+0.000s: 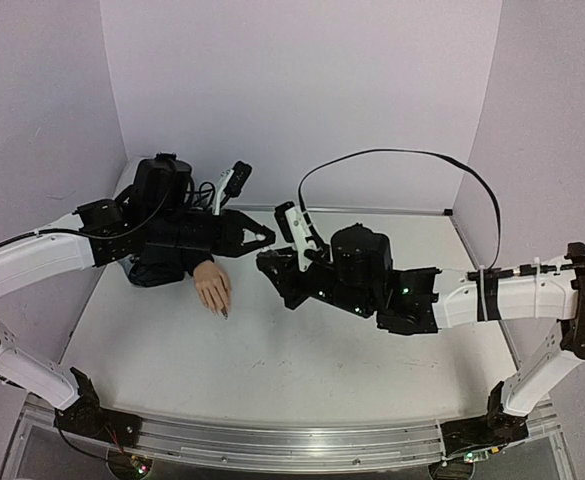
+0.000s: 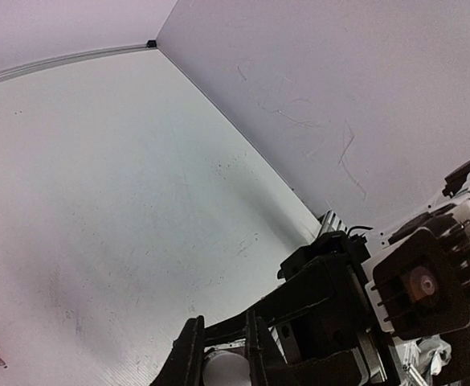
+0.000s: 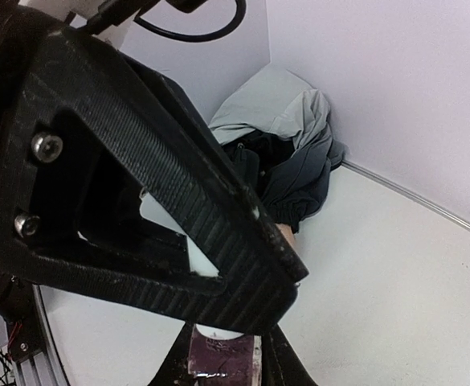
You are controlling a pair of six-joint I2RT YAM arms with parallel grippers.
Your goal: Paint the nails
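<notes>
The right gripper (image 3: 225, 371) clamps the nail-polish bottle (image 3: 214, 355), the left gripper (image 2: 221, 338) pinches its white cap (image 2: 222, 371), and the mannequin hand (image 1: 213, 285) lies lengthwise far-to-near, its nails (image 1: 222, 310) at the near end.

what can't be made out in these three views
- the nails: too small in the top view; left wrist view's left edge cuts off most.
- nail-polish bottle: right wrist view, cut by the bottom edge; left gripper covers most of its white cap.
- right gripper: top view, jaws lost against black parts.
</notes>
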